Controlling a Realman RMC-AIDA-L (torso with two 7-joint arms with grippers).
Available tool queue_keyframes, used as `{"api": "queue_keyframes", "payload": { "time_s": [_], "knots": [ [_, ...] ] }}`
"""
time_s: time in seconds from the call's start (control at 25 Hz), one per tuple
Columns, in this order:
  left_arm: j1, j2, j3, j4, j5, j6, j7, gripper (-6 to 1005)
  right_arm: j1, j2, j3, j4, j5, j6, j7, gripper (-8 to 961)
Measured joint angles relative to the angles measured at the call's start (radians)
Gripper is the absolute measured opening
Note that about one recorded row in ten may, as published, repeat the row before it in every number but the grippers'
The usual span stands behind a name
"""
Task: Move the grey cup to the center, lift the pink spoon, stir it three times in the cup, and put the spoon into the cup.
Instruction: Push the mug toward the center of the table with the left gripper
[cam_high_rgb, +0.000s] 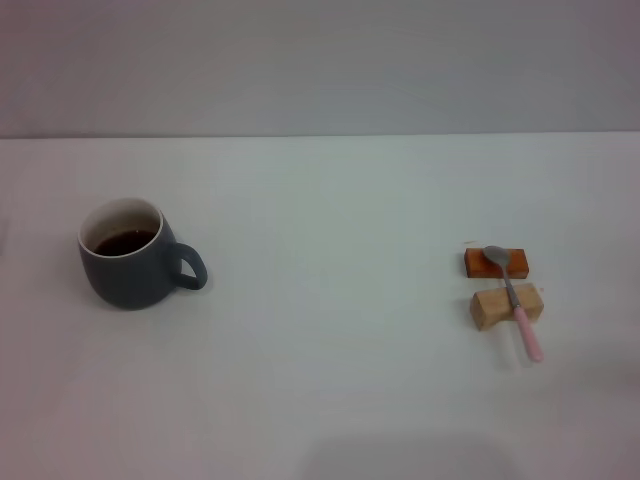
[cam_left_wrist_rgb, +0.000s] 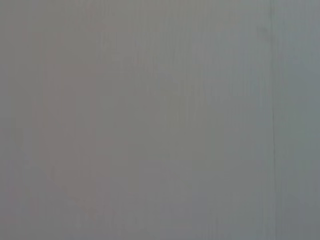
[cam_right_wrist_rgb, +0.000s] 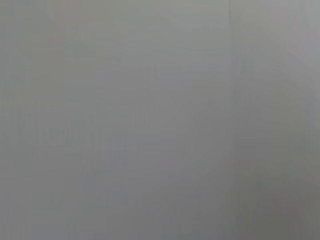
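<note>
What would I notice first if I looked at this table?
First the big grey cup on the left of the table, with dark drink inside and its handle pointing toward the middle. Then, far right, the pink spoon lying across an orange block and a wooden block. No claw shows anywhere.

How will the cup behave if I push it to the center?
The cup looks squat and wide-based, so it probably slides without tipping. Dark liquid inside may slosh, so push slowly. The handle sticks out sideways; pushing there would likely spin it.
</note>
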Motion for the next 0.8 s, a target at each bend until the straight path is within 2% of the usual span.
{"api": "queue_keyframes", "payload": {
  "time_s": [0.8],
  "knots": [
    [-0.007,-0.004,0.008,-0.008,0.0,-0.008,0.0,774,0.036,-0.001,-0.001,-0.027,0.002,0.009,0.0,511]
  ]
}}
